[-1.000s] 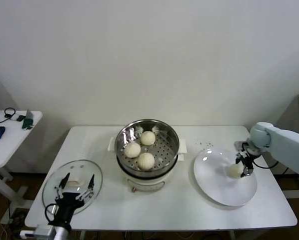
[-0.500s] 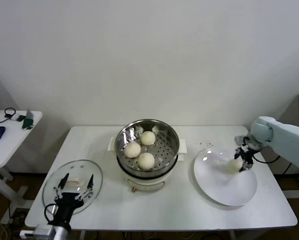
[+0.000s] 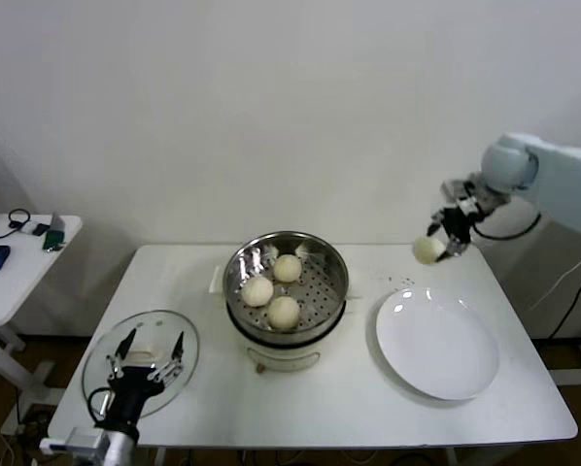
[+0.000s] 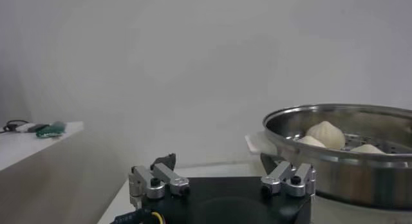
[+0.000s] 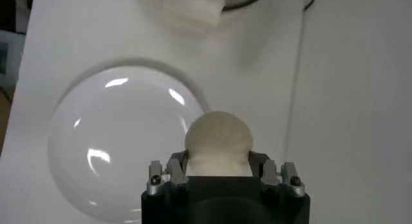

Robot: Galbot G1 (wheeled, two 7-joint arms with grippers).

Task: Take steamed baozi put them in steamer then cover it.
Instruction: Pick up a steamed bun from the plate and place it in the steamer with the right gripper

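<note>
The steel steamer [image 3: 240,269] stands mid-table on its cream base, with three baozi [image 3: 283,312] on its perforated tray. A further baozi [image 3: 427,250] hangs in the air above the table's far right, with my right gripper [image 3: 438,243] shut on it; the right wrist view shows that baozi [image 5: 219,140] clamped in my right gripper [image 5: 219,162] high over the white plate [image 5: 122,141]. The glass cover [image 3: 179,338] lies at the table's front left. My left gripper [image 3: 148,356] hovers open high above it. From the left wrist, the steamer [image 4: 347,158] is seen side-on beyond the open left gripper [image 4: 222,174].
A bare white plate [image 3: 436,342] lies right of the steamer. A small side table [image 3: 18,277] with a mouse and cables stands to the left. A white wall runs close behind the table's far edge.
My right gripper has lifted the baozi off the white plate, rising and moving toward the far side and slightly toward the steamer. The left arm has stayed in place.
</note>
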